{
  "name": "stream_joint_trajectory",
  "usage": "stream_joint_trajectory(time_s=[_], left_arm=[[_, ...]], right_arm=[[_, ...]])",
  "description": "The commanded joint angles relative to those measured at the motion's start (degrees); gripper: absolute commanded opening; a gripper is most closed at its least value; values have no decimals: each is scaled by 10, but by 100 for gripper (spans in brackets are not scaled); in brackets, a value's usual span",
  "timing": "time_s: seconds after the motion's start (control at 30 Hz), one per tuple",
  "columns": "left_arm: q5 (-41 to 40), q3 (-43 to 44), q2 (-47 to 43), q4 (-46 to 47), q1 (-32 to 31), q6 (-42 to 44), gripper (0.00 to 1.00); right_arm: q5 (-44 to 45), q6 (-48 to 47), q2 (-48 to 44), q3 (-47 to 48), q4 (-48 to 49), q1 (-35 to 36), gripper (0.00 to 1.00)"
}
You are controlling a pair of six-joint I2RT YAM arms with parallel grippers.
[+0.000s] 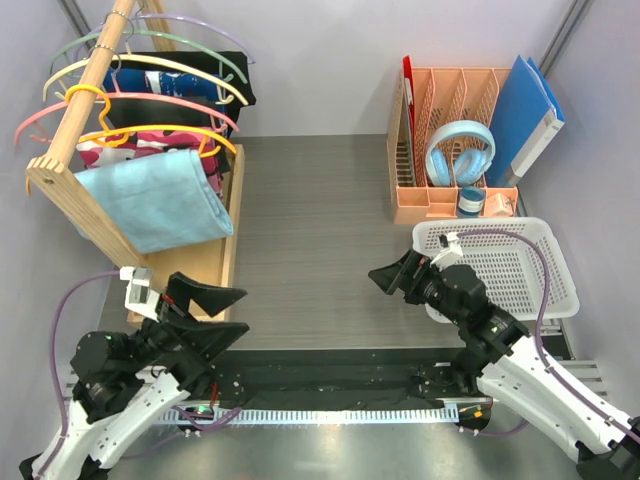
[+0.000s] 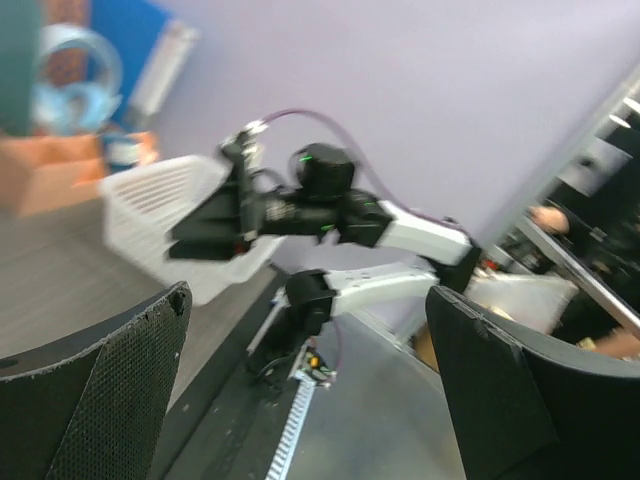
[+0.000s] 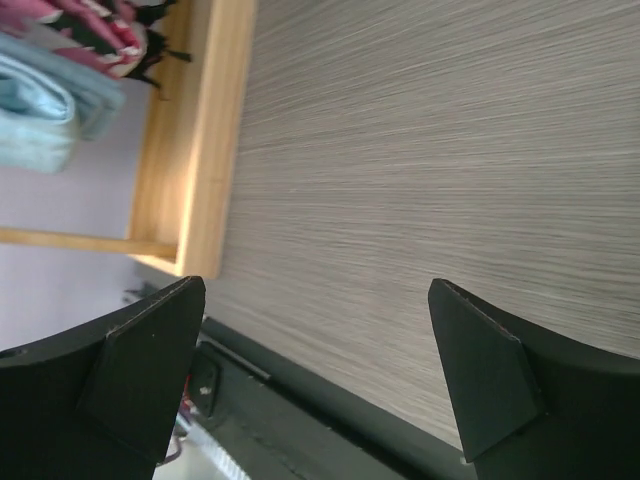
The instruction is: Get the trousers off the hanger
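The sky-blue trousers (image 1: 152, 205) hang folded over the lower bar of the yellow-orange hanger (image 1: 222, 141), at the near end of the wooden rail on the left. They also show in the right wrist view (image 3: 40, 110) at the top left. My left gripper (image 1: 244, 310) is open and empty, raised by the rack's near end, in front of the trousers and apart from them. In its own view (image 2: 310, 330) it faces the right arm. My right gripper (image 1: 385, 283) is open and empty over the table's right part, pointing left; its own view (image 3: 315, 330) shows bare table between the jaws.
The wooden rack (image 1: 75, 140) holds several other hangers and garments, one of them pink camouflage (image 3: 90, 25). Its wooden base (image 1: 235, 215) runs along the left. A white basket (image 1: 545, 265) stands at the right, with an orange organiser (image 1: 420, 205), headphones (image 1: 460, 150) and a blue binder (image 1: 525, 110) behind.
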Motion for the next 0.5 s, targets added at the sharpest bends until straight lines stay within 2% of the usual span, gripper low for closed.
stream_joint_trajectory(time_s=[0.0,0.07,0.1,0.13,0.23,0.33,0.4,0.47], left_arm=[[-211,48,7,-235,2,-46,100],[-281,60,1,-310,2,-96,100],[-344,74,-12,-337,2,-157,100],[-366,79,-27,-389,2,-187,100],[-407,114,-27,-451,2,-224,100],[-367,142,-25,-453,2,-192,100],[-341,158,-33,-456,2,-176,100],[-358,180,-33,-476,2,-175,100]], right_arm=[[73,-65,46,92,-113,-1,100],[60,-93,57,107,-110,-1,100],[55,-99,58,118,-108,-1,100],[37,-115,56,121,-102,-1,100],[36,-113,48,123,-75,-1,100],[44,-104,61,136,-71,-1,100],[15,-118,76,149,-54,-1,99],[-38,-140,106,160,-19,-1,100]])
